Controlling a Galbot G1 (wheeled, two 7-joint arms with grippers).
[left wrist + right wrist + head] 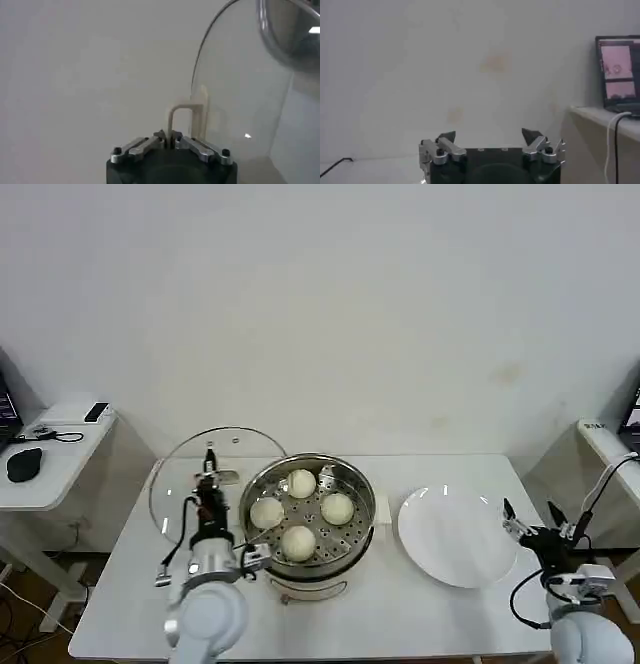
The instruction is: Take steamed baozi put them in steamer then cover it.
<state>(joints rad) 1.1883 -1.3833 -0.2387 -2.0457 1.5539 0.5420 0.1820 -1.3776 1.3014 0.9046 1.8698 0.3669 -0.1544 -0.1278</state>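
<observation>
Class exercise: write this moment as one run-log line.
baozi: four in steamer | left gripper: shut on cover handle, cover lifted | right gripper: open, idle beside plate

round cream-white steamed baozi: plain cream
round perforated stainless-steel steamer: shiny silver, dotted holes
clear glass cover: transparent, pale handle
flat round plate: white

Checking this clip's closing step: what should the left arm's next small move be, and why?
Probably carry the cover sideways over the steamer and lower it. All four baozi already sit in the basket, the left gripper is shut on the cover's handle, and the cover is tilted up beside the steamer. The right gripper waits open by the plate.
</observation>
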